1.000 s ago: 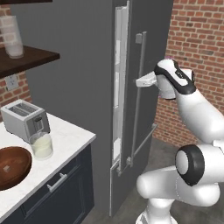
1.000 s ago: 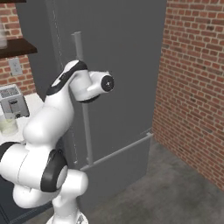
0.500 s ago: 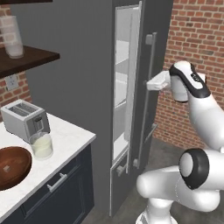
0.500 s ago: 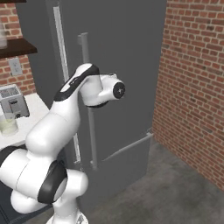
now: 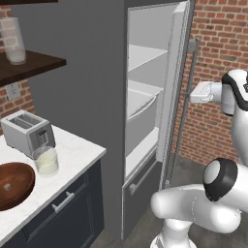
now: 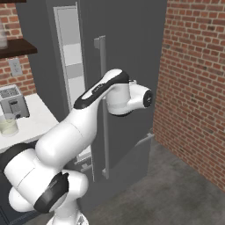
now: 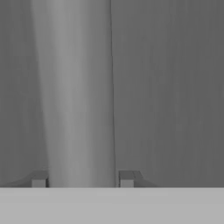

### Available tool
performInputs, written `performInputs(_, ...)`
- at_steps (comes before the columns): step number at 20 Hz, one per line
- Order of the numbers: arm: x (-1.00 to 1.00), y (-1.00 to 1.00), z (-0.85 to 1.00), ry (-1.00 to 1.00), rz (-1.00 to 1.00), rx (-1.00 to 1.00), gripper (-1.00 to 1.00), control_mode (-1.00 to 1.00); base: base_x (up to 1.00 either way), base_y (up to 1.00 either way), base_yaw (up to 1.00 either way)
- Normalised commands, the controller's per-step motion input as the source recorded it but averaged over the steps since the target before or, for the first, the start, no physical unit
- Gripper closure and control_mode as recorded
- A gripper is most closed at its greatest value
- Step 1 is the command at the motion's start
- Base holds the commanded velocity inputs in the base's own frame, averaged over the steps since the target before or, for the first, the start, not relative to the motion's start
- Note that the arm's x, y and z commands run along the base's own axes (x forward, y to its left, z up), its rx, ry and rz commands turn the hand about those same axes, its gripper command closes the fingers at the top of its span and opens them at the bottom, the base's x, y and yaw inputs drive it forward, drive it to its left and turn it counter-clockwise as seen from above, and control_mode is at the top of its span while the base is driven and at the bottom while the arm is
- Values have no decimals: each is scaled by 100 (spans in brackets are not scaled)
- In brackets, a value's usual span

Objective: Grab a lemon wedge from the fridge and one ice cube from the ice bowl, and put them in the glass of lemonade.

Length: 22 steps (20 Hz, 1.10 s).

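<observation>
Tall dark grey fridge, door swung partly out, pale shelved interior showing; lemon wedge not made out inside. Long light-grey bar handle upright on the door's outer face, lying between the two fingertips of the gripper, closed narrowly around it, one tip on each side. Beside the fridge, on the white counter: toaster, then glass of lemonade with pale liquid just in front of it. Farther from the fridge, wide dark wooden ice bowl, one small pale ice cube inside.
</observation>
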Motion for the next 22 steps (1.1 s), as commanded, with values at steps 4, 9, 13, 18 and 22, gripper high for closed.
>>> performInputs(4,-36,-100,26,-10,-6,16,100,-100,0,0,0)
performInputs(9,-24,-100,28,-11,-7,20,-100,-100,0,0,0)
performInputs(13,-16,-98,37,-6,-8,18,-100,-100,0,0,0)
performInputs(18,0,-81,51,-1,-1,11,-100,-100,0,0,0)
performInputs(22,-23,-69,56,-1,-7,11,-100,-100,0,0,0)
